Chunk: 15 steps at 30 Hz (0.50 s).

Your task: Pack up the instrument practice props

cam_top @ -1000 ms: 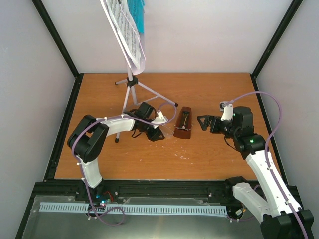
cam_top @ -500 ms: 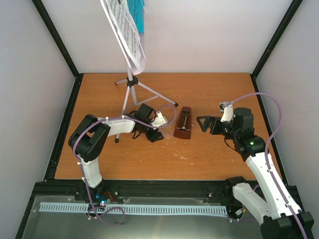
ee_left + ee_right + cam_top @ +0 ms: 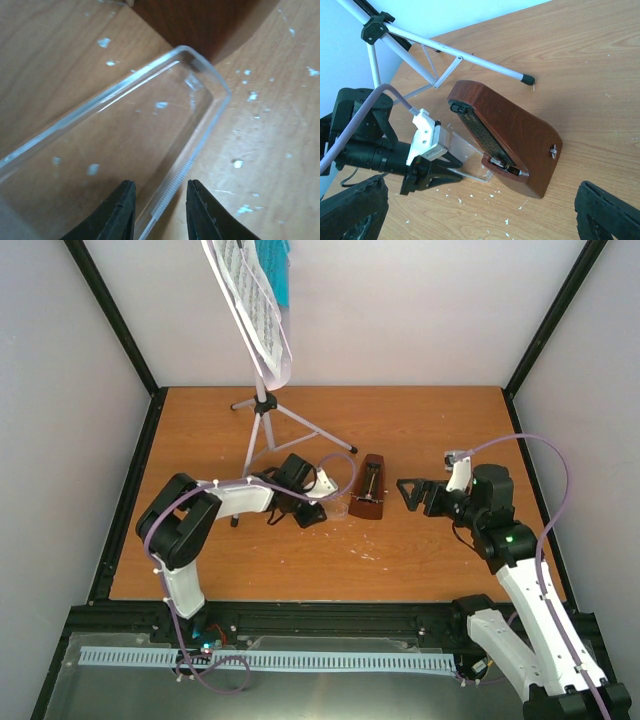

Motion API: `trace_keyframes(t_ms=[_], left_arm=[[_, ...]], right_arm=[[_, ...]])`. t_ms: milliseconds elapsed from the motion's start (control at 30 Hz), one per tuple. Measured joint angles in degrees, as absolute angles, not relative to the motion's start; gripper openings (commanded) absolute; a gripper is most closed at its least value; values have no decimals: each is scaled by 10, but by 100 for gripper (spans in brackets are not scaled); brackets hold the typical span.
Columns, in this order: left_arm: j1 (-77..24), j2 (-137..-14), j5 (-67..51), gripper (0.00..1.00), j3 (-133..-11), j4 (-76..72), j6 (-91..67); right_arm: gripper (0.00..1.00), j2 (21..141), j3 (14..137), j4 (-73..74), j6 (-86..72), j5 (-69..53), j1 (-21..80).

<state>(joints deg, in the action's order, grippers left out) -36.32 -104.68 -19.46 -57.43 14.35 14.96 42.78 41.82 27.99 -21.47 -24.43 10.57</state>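
Bare desk (image 3: 440, 430) from 12 to 3 o'clock of metronome (image 3: 372, 490). Lane between it and right fingers (image 3: 605, 212) at 3 is unobstructed. At 8 to 9 o'clock, clear cover (image 3: 338, 508) and left fingers (image 3: 122, 210) crowd in. Tripod leg (image 3: 312, 430) crosses at 11, foot near.

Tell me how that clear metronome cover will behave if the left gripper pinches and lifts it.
Probably light and fairly stiff: the clear cover looks like thin moulded plastic. Likely slippery, being smooth and glossy, though the ribbed strip on the rim that the left gripper straddles may help. Lying flat-sided on the table, it should slide rather than roll.
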Motion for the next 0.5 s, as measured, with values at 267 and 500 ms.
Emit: trace_keyframes(t_ms=[267,500], left_arm=[[-415,-1001,-201,53,-547,160,39],[-416,-988,-153,57,-540,183,34]], right_arm=[[100,417,413,285,-220,-240,106],[100,417,413,286,-222,-240,106]])
